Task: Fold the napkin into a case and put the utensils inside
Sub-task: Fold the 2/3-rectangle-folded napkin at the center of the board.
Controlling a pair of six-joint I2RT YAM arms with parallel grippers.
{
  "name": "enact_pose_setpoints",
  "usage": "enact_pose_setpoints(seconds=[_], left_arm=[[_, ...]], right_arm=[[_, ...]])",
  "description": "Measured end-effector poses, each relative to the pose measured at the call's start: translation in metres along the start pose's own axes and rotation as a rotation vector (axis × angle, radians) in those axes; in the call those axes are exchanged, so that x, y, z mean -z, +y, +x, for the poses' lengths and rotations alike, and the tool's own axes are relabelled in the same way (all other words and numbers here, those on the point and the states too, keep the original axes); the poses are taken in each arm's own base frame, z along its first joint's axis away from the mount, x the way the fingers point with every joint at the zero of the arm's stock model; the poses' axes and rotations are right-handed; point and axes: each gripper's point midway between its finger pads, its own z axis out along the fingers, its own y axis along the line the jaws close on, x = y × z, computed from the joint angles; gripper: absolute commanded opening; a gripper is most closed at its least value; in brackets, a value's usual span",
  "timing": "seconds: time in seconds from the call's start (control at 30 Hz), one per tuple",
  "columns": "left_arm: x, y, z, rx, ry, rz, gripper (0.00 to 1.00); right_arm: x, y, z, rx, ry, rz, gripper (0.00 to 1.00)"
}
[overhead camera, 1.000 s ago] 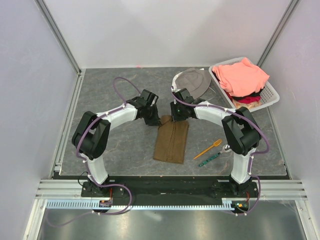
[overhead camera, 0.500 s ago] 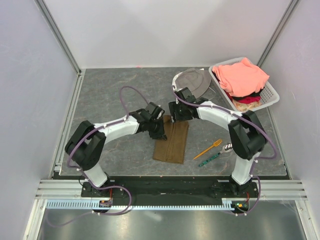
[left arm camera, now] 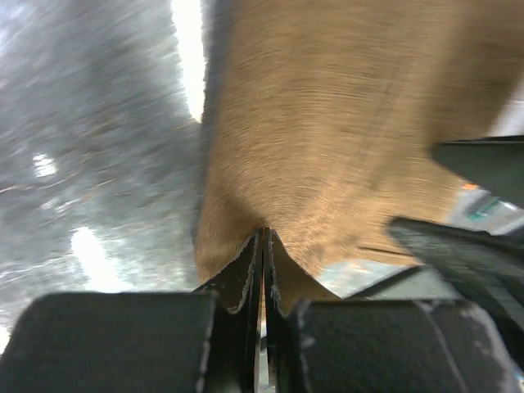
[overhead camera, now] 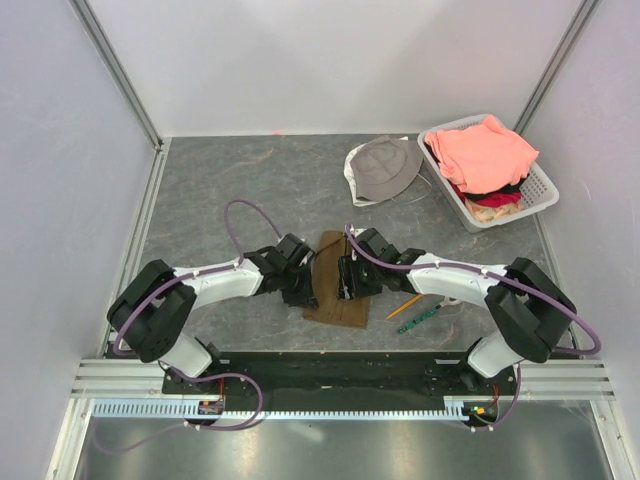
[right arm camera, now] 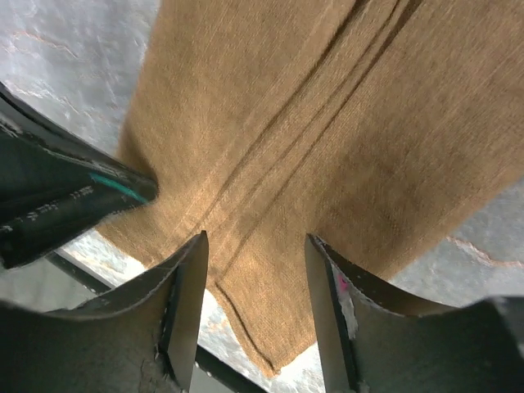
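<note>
The brown napkin (overhead camera: 340, 308) lies folded into a narrow strip near the table's front edge, with lengthwise creases in the right wrist view (right arm camera: 327, 123). My left gripper (overhead camera: 303, 292) is at its left edge. Its jaws are shut, with the cloth (left arm camera: 327, 123) pinched at their tips (left arm camera: 264, 233). My right gripper (overhead camera: 345, 285) hovers open over the strip's near end (right arm camera: 258, 237), holding nothing. The orange fork (overhead camera: 406, 305) and the green patterned utensil (overhead camera: 420, 319) lie on the table just right of the napkin, partly under the right arm.
A grey bucket hat (overhead camera: 385, 165) lies at the back. A white basket (overhead camera: 540, 185) with salmon-pink clothes (overhead camera: 485, 150) stands at the back right. The black base rail (overhead camera: 340, 365) runs just in front of the napkin.
Both grippers have moved from the napkin's far end toward its near end. The left now sits at the left edge and the right over the strip.
</note>
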Motion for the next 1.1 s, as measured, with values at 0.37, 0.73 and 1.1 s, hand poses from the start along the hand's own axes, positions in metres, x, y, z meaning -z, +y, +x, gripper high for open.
enact_pose_setpoints(seconds=[0.37,0.73,1.1], left_arm=[[0.013,0.024,0.020,0.084,-0.082,0.022,0.06],[0.052,-0.005,0.040,-0.030,-0.150,0.033,0.43],[0.033,-0.101,0.075,-0.294,-0.209,-0.071,0.59]], right_arm=[[-0.025,0.038,0.008,0.031,-0.016,-0.091,0.62],[0.039,0.025,-0.028,-0.039,-0.146,-0.043,0.87],[0.063,-0.095,-0.028,-0.345,-0.137,0.188,0.88]])
